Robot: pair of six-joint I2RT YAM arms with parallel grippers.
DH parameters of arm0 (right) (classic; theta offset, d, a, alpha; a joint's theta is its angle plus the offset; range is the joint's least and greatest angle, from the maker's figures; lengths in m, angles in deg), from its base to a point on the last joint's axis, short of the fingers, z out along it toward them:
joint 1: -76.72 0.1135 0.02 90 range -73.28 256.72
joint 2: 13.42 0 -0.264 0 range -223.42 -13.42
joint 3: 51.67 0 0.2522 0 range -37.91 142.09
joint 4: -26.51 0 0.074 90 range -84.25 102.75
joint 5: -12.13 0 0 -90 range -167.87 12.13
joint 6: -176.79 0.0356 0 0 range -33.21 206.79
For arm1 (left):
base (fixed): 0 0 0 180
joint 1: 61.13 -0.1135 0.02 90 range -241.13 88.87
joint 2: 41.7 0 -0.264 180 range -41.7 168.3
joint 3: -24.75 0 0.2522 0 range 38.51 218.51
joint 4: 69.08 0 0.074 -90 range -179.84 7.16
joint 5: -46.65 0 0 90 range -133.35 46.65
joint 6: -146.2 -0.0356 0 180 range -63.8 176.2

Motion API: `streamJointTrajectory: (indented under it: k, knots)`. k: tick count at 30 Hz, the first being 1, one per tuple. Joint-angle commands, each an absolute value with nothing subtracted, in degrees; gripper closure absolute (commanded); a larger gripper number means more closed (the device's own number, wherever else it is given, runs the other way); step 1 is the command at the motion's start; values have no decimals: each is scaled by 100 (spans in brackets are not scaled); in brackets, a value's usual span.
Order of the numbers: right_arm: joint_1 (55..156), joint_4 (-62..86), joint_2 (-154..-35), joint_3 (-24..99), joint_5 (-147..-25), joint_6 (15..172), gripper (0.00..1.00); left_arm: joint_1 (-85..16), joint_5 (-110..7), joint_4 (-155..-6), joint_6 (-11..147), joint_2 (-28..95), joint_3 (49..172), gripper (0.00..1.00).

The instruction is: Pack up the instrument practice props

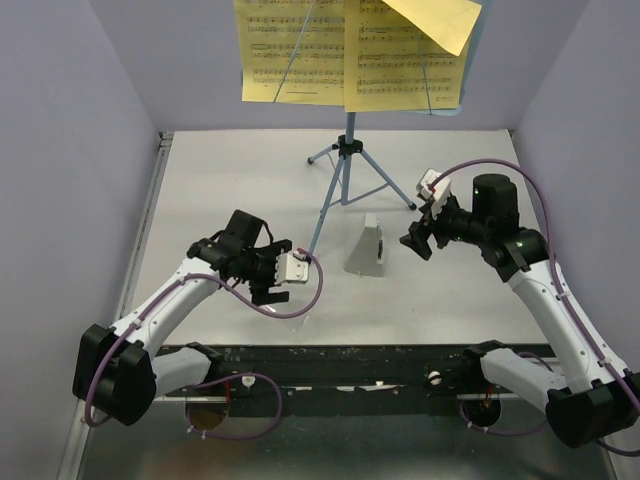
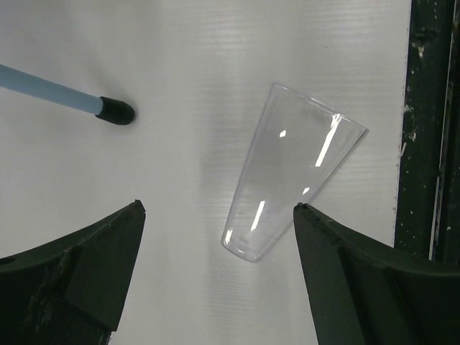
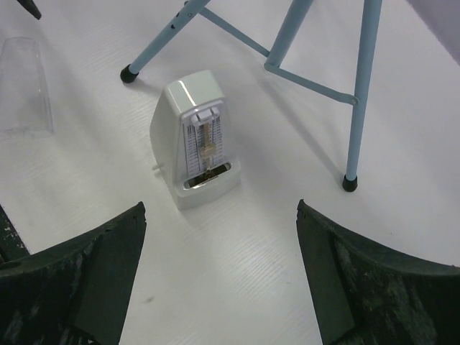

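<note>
The light-blue music stand (image 1: 346, 165) stands at the back on tripod legs, with yellow sheet-music pages (image 1: 300, 50) on its desk. A white metronome (image 1: 368, 247) stands upright mid-table; the right wrist view shows its pendulum face (image 3: 194, 136). A clear tapered plastic cover (image 2: 295, 172) lies flat on the table, also visible in the right wrist view (image 3: 25, 86). My left gripper (image 2: 219, 207) hovers open just above the cover's narrow end, not touching it. My right gripper (image 3: 220, 206) is open, empty, and faces the metronome from a short distance.
One black-capped stand foot (image 2: 115, 111) rests left of the clear cover. Two more stand legs (image 3: 356, 108) flank the metronome behind it. The table's dark front edge (image 2: 431, 144) runs right of the cover. Lilac walls (image 1: 60, 200) enclose the sides and back.
</note>
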State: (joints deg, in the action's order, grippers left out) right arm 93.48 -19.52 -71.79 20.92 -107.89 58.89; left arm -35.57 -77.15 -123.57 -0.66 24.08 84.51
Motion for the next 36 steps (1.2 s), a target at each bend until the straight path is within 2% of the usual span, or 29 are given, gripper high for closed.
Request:
streamJointTrajectory:
  k: [1, 6, 10, 23, 27, 31, 36]
  knots:
    - [9333, -2337, -7169, 2203, -10590, 6051, 8, -3591, -7710, -13249, -1278, 2623, 8422, 10]
    - [9333, -2372, -7283, 2308, -10722, 6130, 8, -3582, -7876, -13890, -2270, 3045, 8492, 15]
    - [9333, -2355, -7371, 2414, -10766, 6078, 8, -3512, -7816, -13646, -2571, 3309, 8387, 17]
    - [9333, -2372, -7099, 2186, -10687, 6077, 8, -2880, -7358, -12362, -2299, 4091, 8237, 28]
    - [9333, -2364, -7073, 2098, -10722, 6095, 8, -2713, -7489, -12379, -2141, 4443, 8517, 37]
    - [9325, -2381, -7038, 2063, -10757, 6139, 8, -2519, -7823, -12187, -1826, 4741, 8781, 39]
    - [9333, -2478, -7073, 2106, -10827, 6104, 8, -2141, -7385, -12563, -1289, 5611, 9633, 51]
